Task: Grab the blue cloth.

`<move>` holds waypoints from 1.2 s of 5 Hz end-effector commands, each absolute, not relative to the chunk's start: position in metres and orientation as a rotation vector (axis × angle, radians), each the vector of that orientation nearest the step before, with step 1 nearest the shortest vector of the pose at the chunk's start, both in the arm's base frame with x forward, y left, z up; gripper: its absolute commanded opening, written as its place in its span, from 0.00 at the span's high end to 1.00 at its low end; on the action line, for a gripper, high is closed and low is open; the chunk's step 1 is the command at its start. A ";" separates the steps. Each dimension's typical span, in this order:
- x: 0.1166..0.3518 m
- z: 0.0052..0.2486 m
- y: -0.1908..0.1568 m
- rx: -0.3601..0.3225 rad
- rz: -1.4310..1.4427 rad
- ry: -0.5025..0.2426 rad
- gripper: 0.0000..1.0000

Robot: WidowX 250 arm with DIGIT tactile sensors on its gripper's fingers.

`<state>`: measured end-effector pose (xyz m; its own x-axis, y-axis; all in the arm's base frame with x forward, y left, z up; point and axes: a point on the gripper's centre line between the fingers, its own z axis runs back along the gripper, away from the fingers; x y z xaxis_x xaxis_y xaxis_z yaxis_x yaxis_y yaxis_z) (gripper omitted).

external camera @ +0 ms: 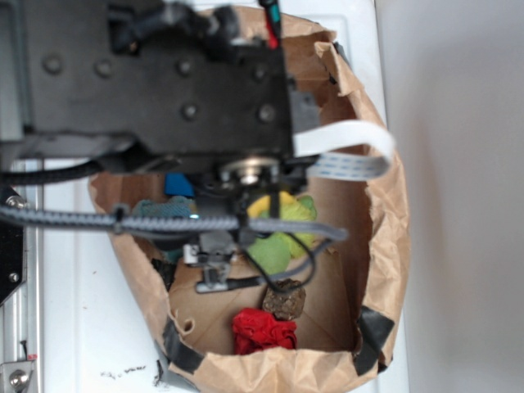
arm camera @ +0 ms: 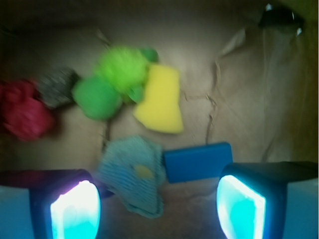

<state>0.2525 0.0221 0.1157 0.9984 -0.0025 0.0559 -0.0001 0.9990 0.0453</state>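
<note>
The gripper (arm camera: 157, 209) is held pointing downward, its fingers (arm camera: 75, 209) spread wide apart with nothing between them. The arm (external camera: 164, 74) is seen overhead, seemingly extended forward, though blurred.

The open end effector (arm camera: 154, 206) hovers above the blue cloth (arm camera: 133, 174), beside a blue block (arm camera: 198, 162) and yellow sponge (arm camera: 160, 99).

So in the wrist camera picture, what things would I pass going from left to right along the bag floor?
Red cloth → grey scrubber → green ball → blue cloth → blue block. The fuzzy green thing and yellow sponge overlap those sideways, so I leave them out.
</note>
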 end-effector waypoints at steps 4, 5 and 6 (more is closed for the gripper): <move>0.259 0.102 0.022 0.104 -0.012 -0.105 0.00; 0.255 0.093 0.018 0.099 -0.023 -0.107 0.00; 0.250 0.086 0.008 0.056 -0.055 -0.077 0.00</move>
<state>0.2452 0.0103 0.0799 0.9980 -0.0347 0.0521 0.0325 0.9985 0.0435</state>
